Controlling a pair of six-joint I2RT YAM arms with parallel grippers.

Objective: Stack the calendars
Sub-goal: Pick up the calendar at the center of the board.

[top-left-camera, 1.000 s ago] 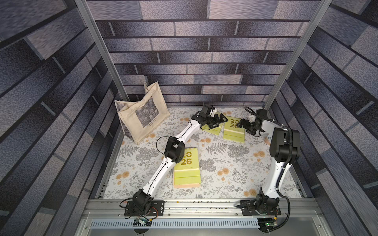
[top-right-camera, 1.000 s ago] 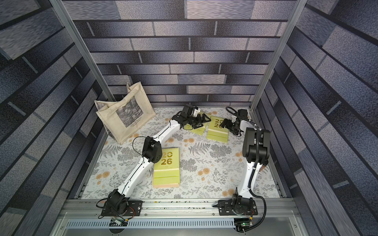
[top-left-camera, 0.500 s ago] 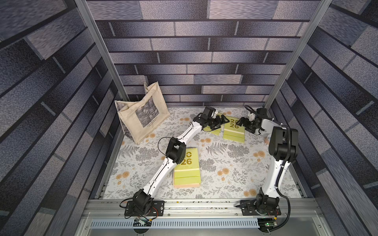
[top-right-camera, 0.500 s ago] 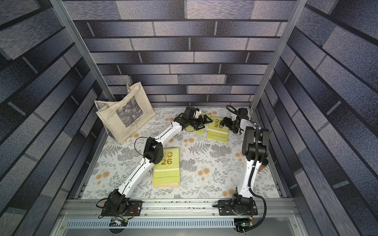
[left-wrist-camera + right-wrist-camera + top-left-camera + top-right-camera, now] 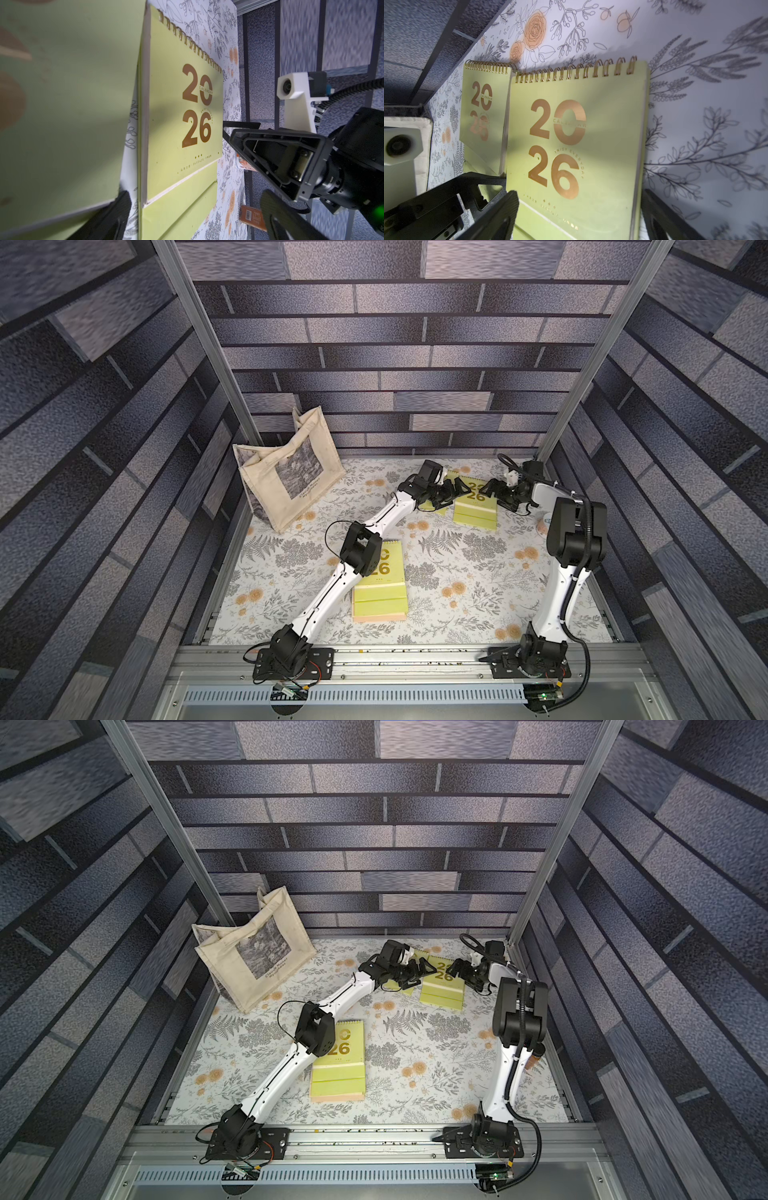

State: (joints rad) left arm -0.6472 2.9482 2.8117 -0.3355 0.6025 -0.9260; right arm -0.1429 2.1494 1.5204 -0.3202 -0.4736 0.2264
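Note:
In both top views a stack of calendars (image 5: pixel 380 585) (image 5: pixel 338 1069) lies mid-table, lime-green on top and peach at the bottom, partly under my left arm. Two more lime-green calendars lie at the far end: one with its gold "2026" cover showing (image 5: pixel 476 506) (image 5: pixel 180 116) (image 5: pixel 577 145), and a second one to its left (image 5: pixel 483 108), mostly hidden under my left gripper. My left gripper (image 5: pixel 459 489) (image 5: pixel 193 218) is open at the first calendar's left edge. My right gripper (image 5: pixel 492 489) (image 5: pixel 577 218) is open at its right edge, fingertips close to the cover.
A cream tote bag (image 5: pixel 286 472) with a grey print stands at the back left. A small brown packet with a barcode (image 5: pixel 252 216) lies by the right wall. Brick-patterned walls close three sides; the metal rail (image 5: pixel 395 659) carrying the arm bases runs along the front.
My left gripper has edged right, closer to the far calendar. The right gripper has shifted slightly left towards it. Both have stayed open.

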